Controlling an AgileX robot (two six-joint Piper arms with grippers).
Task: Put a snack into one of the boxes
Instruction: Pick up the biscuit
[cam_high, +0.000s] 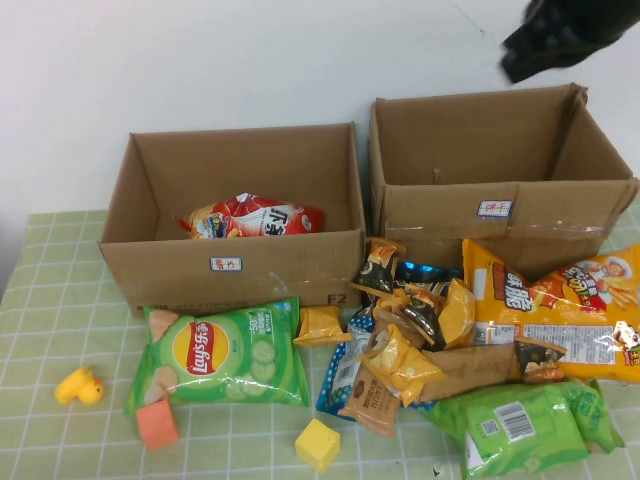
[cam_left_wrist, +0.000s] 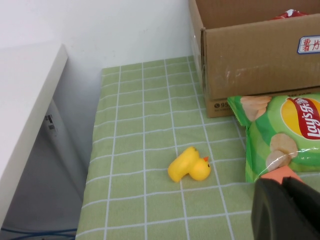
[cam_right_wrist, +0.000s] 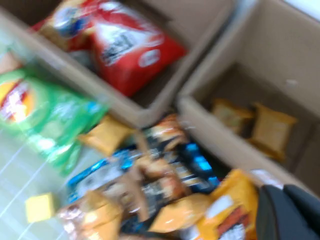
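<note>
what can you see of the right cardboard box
The right cardboard box is plain brown corrugated board, open at the top with its flaps standing up. It sits upright on the green checked tablecloth, to the right of the left box. A small white label with red writing is stuck on its front wall. The right wrist view shows two golden-yellow packets lying on its floor. The snack pile and the orange chip bag press against its front. The right hand is above its far right corner; the left hand is far from it.

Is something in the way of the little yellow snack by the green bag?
Nothing covers that snack; only the front wall of the left box stands between it and the inside. The right gripper moves high above the right box, the left gripper is well above the table.
</note>
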